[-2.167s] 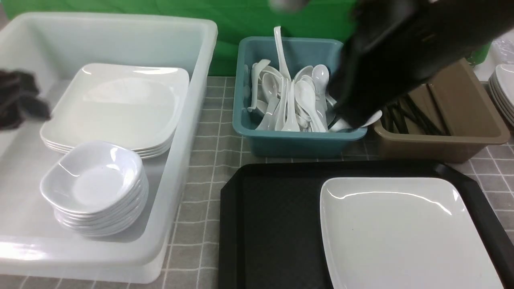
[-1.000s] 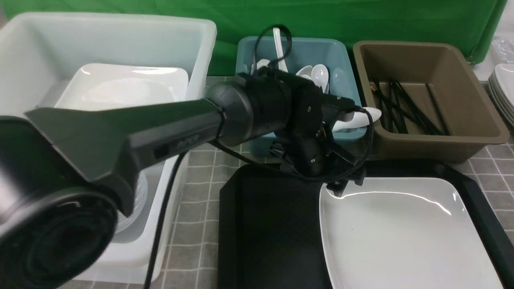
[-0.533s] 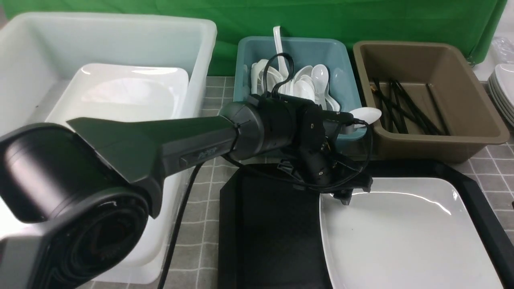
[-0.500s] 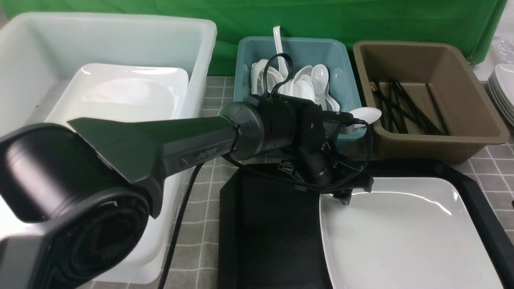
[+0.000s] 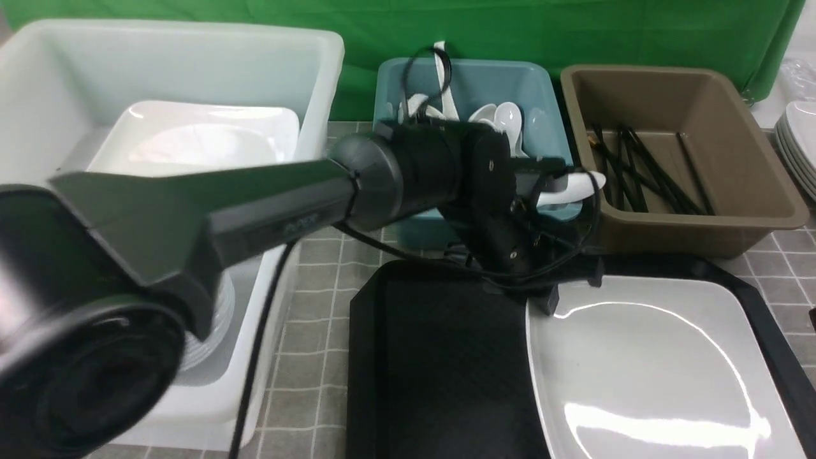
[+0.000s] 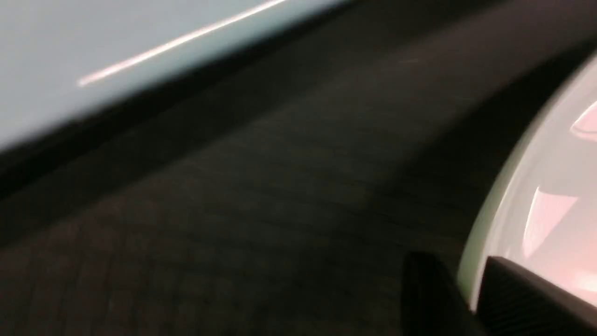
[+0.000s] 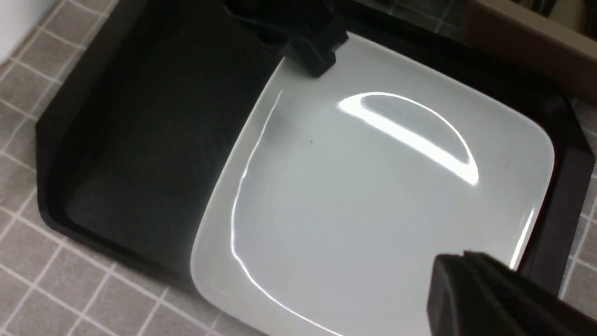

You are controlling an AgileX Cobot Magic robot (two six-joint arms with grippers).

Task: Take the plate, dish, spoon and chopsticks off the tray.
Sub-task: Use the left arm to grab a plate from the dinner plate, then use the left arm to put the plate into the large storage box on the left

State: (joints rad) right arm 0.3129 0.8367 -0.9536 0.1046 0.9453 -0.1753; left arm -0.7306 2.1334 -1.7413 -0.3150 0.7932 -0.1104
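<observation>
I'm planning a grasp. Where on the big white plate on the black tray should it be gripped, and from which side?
Likely the thin rim at the far left corner of the plate, coming low over the bare left half of the tray. It is too wide and flat to span; the left gripper pinches that rim.

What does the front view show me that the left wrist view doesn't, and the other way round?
Only the front view: the white tub with stacked plates, spoons in the teal bin, chopsticks in the brown bin, and the whole left arm.
Only the left wrist view: close up, the plate has its rim between the left gripper jaws, one on each side.
Both: the plate, the tray, and probably the teal bin's wall, blurred pale blue at the wrist.
</observation>
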